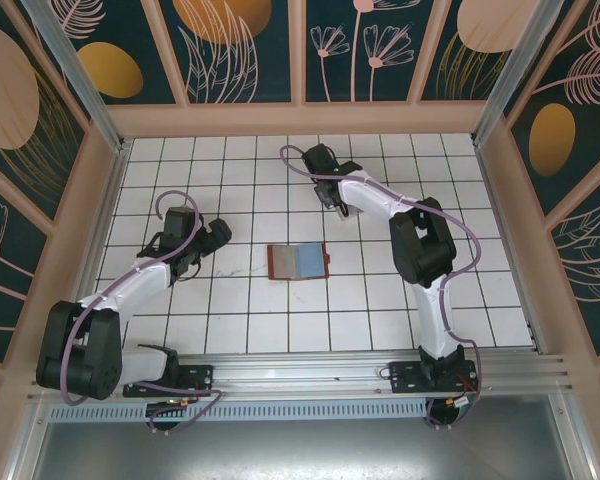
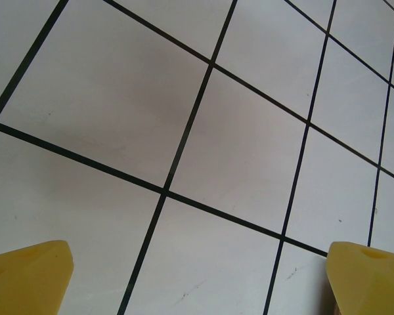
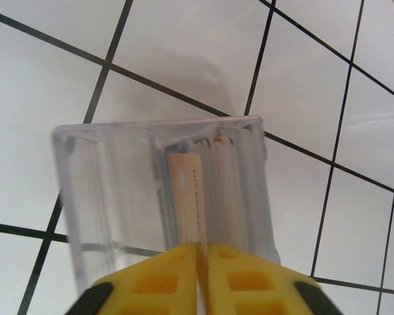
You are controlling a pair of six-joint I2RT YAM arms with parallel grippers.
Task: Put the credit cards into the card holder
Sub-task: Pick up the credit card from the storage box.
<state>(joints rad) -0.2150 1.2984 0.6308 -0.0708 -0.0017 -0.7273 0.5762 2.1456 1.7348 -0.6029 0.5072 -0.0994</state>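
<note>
The card holder (image 1: 278,263) lies open at the table's middle, reddish-brown, with a bluish credit card (image 1: 303,261) on its inner face. At the back, my right gripper (image 1: 339,207) reaches down into a clear tray (image 3: 105,190). In the right wrist view its yellow fingers (image 3: 240,279) are shut on the edge of a pale peach card (image 3: 186,197) standing upright in the tray. More thin cards (image 3: 226,190) stand beside it. My left gripper (image 1: 213,240) hovers left of the holder, open (image 2: 197,289) over bare tiles with nothing between its fingers.
The table is white tile with black grid lines (image 2: 184,131), walled by wooden panels (image 1: 300,118) on three sides. An aluminium rail (image 1: 310,365) carries both arm bases at the near edge.
</note>
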